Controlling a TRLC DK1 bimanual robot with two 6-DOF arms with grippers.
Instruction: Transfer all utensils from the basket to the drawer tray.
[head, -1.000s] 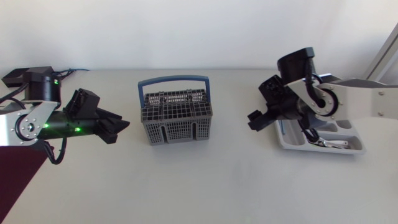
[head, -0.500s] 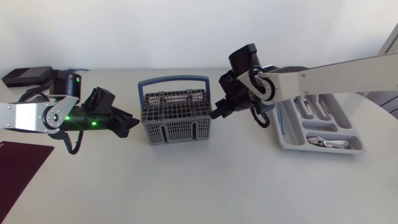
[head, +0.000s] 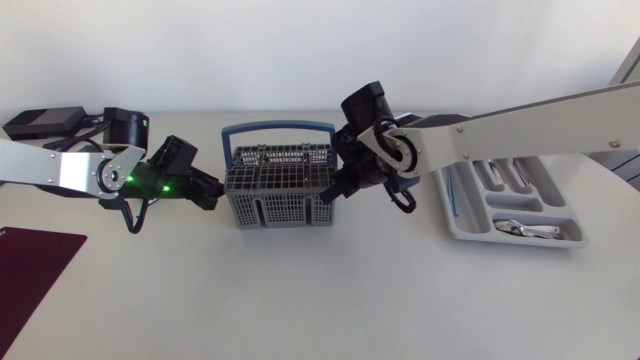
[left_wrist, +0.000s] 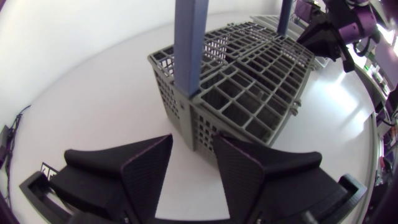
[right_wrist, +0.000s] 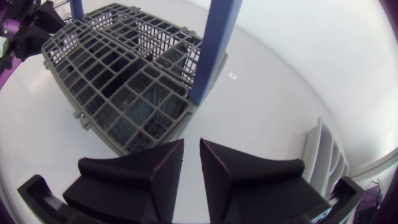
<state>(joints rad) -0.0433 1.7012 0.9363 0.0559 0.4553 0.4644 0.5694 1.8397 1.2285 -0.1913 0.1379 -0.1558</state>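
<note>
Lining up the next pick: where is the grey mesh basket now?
Head view: the grey plastic mesh basket with a blue handle sits mid-table, between the left claw and the right claw, both close beside it.

A pale, matte off-white surface carries four things. A grey plastic lattice basket with a blue hoop handle stands upright near its middle. A light grey plastic drawer tray lies well apart from it, toward the right. A flat dark maroon mat lies at the left edge, and a flat black box rests at the far left.
</note>
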